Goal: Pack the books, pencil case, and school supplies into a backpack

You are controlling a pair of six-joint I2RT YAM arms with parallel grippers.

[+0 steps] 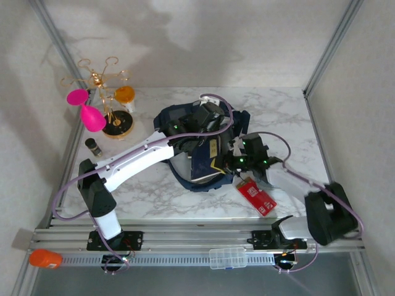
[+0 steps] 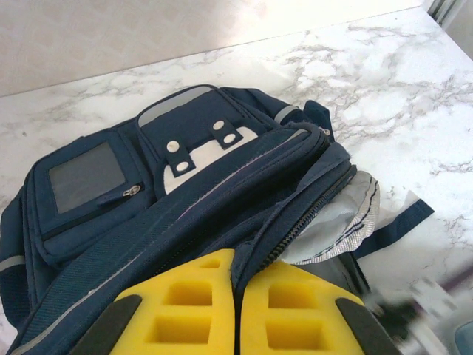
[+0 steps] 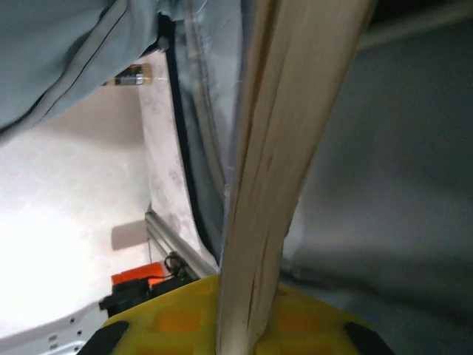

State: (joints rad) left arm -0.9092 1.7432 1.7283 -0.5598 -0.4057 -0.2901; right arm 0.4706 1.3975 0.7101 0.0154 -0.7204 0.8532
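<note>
In the middle of the table (image 1: pixel 290 123) the backpack (image 1: pixel 170 118) lies front pockets up, mouth facing near right. My left pincer (image 2: pixel 238 277) is pressed together at the upper zip edge of that mouth. The fabric fold runs right into the seam between the pads, so I read it as a pinch on the backpack. My guess at the reason is that it lifts the lip so the main compartment gapes; the grey lining (image 2: pixel 332 222) shows under the raised edge.

My right pincer (image 3: pixel 247 296) is clamped on the navy book (image 1: pixel 207 161). Its cream page block stands edge-on between my pads, with lining on both sides. From above the cover sits in the opening, partly inside. I judge the thin edge-on hold lets it slide in past the zip.

Pose: the left arm runs from its near-left base diagonally to the bag's far side, with the wrist tipped down over the top. The right arm makes a short reach from near right, forearm low, wrist pointing left into the mouth.

A red flat pack (image 1: pixel 256 196) lies on the table just near-right of the bag, unpacked.
</note>
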